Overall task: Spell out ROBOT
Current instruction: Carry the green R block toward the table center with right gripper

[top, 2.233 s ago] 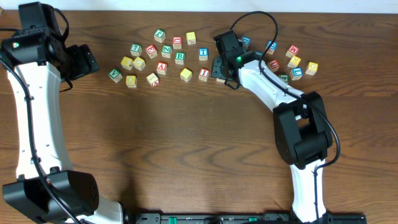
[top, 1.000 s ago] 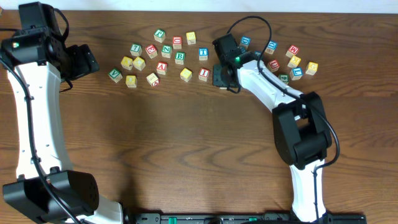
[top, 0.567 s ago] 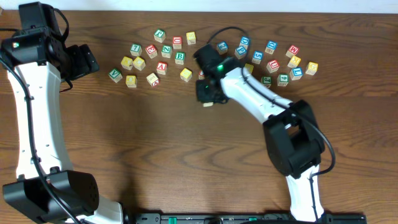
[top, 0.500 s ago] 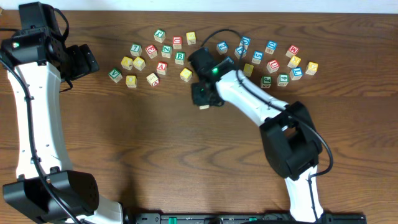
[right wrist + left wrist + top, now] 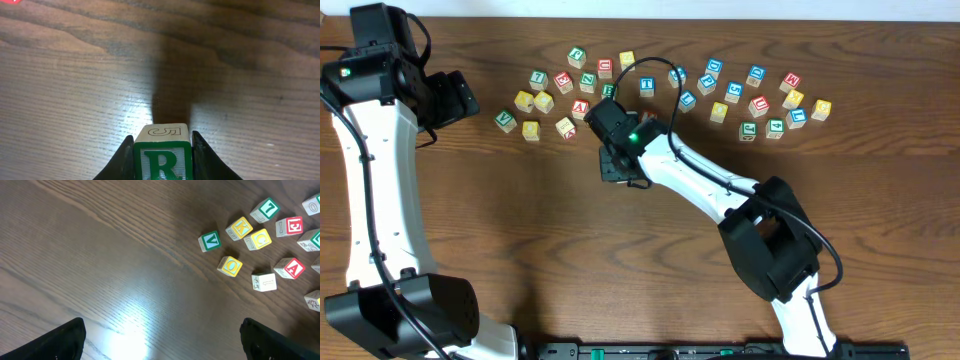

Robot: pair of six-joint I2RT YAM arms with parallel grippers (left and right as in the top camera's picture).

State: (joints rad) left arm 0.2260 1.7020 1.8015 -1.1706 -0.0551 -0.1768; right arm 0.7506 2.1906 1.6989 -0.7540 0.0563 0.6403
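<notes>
My right gripper (image 5: pixel 162 156) is shut on a wooden cube with a green R (image 5: pixel 162 162) on the face toward the camera. Its fingers (image 5: pixel 127 155) press both sides of the cube, over bare wood. Seen from overhead, the right gripper (image 5: pixel 616 168) sits just in front of the scattered row of cubes. The blue T cube (image 5: pixel 647 86) and the green B cube (image 5: pixel 608 91) lie behind it. A yellow O cube (image 5: pixel 230 265) lies in the left wrist view. The left gripper (image 5: pixel 160 347) hangs open and empty at the far left (image 5: pixel 460 97).
Several more lettered cubes lie along the table's far side. A green V (image 5: pixel 209 241), a yellow K (image 5: pixel 238 227), a yellow C (image 5: pixel 260 239) and a red A (image 5: pixel 292 267) form the left group. Another group (image 5: pixel 760 100) lies at the right. The right arm's cable (image 5: pixel 655 65) loops over the row.
The right gripper has carried the R cube from the right-hand group leftward and toward the table's front. The left arm has not moved.
</notes>
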